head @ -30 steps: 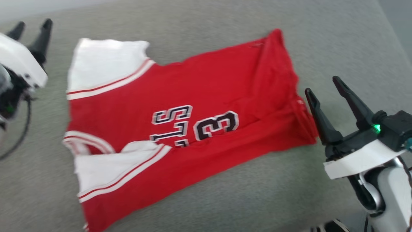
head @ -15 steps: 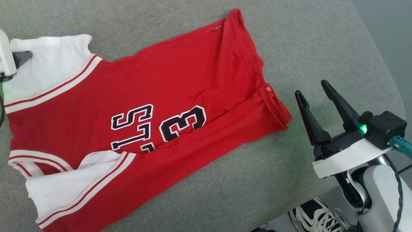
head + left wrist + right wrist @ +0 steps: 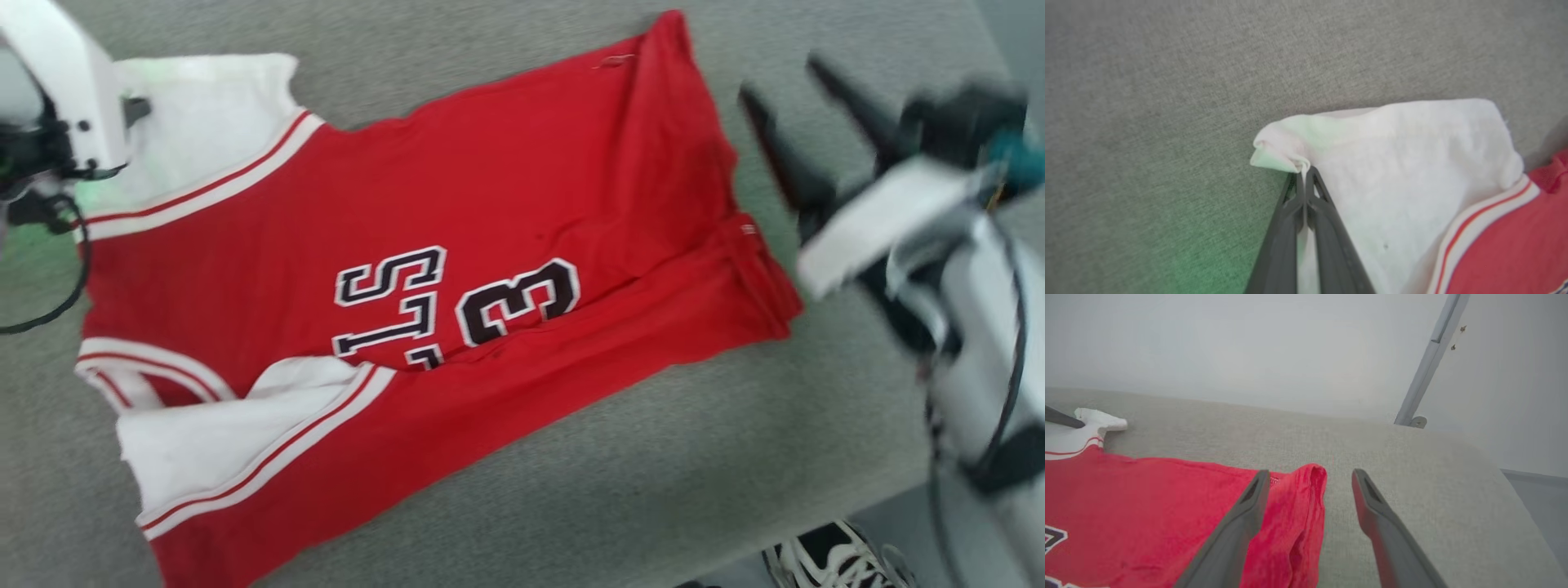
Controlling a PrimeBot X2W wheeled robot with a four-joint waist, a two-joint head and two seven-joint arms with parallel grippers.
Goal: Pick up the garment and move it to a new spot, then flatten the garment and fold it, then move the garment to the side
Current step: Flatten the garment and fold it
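Flattening step: the garment [image 3: 457, 245] lies spread, number side up, on the grey cushion [image 3: 653, 490], with its near long edge folded over.
Left gripper [image 3: 1305, 171]: fingers are pressed together on the corner of the far white sleeve [image 3: 1392, 163], pinching a small bunch of cloth. This is judged a hold for drawing the sleeve taut.
Right gripper [image 3: 1310, 473]: fingers are spread and hold nothing. They are moving to the right of the far corner of the red hem [image 3: 1314, 490], both over bare cushion, judged an approach to grip it.
Relation: the garment stretches between both grippers, with the sleeve end at the left one and the hem end at the right.
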